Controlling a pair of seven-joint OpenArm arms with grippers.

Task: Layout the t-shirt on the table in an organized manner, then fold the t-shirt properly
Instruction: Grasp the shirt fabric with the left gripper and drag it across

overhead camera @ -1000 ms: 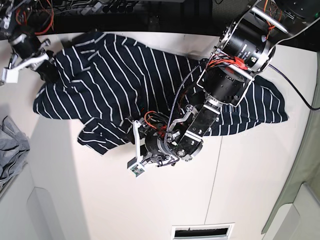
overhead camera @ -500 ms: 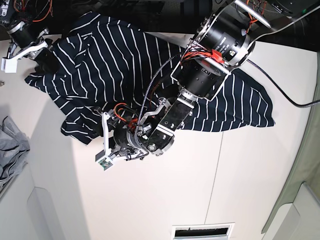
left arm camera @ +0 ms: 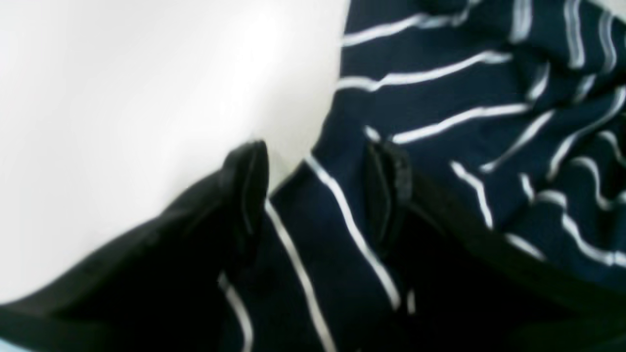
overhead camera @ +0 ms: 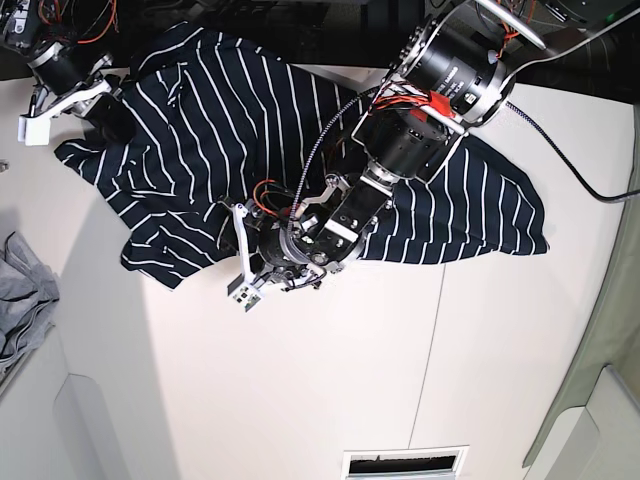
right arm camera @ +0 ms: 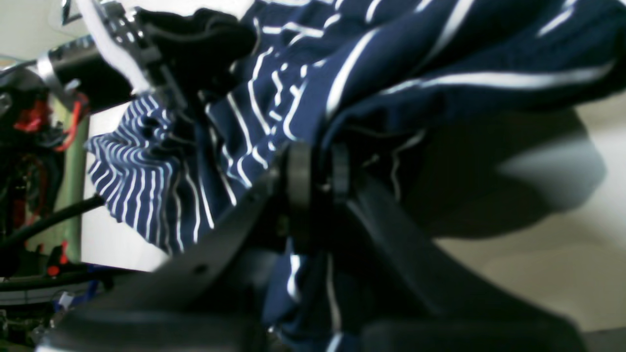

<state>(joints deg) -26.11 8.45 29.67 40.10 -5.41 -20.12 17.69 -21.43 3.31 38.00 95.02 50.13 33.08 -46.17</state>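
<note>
We see a dark strip [overhead camera: 300, 15] along the top edge in the base view, with cables in it. At far left a grey cloth [overhead camera: 20, 300] hangs over the edge of the white surface. Bottom centre has a white-framed vent slot [overhead camera: 405, 463]. At far right a pale green curtain [overhead camera: 610, 330] runs down the edge. Lighting is bright and even.
</note>
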